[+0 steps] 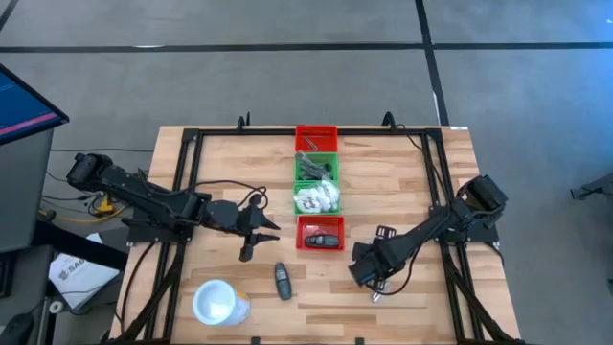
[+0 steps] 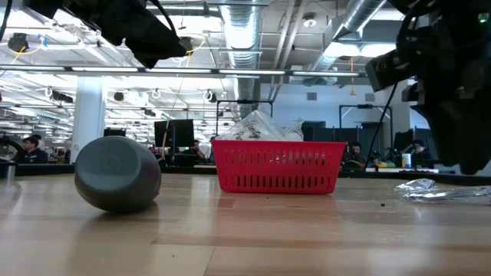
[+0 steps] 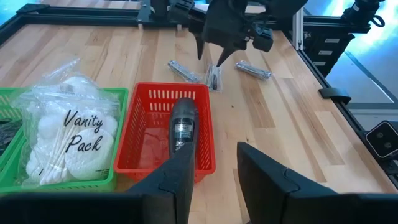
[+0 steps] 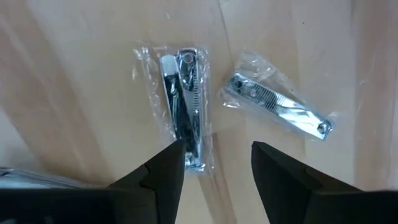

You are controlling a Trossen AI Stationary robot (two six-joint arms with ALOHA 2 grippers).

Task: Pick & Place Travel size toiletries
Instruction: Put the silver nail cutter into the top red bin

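Right wrist view: right gripper (image 4: pixel 214 163), fingers spread and empty, hovers above two wrapped nail clippers (image 4: pixel 185 109) at the table's (image 1: pixel 230 153) five o'clock, seemingly lined up to grab one. Left gripper (image 3: pixel 214 174), open and empty, waits at nine o'clock of the red bin (image 3: pixel 140 146).

Bright overhead light, soft shadows, sharp

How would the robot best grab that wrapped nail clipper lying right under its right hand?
Probably from straight above, pinching the long narrow sides at the middle of the silver nail clipper in its clear wrapper. It lies flat on the wooden table, and the right gripper hangs over it with open fingers.
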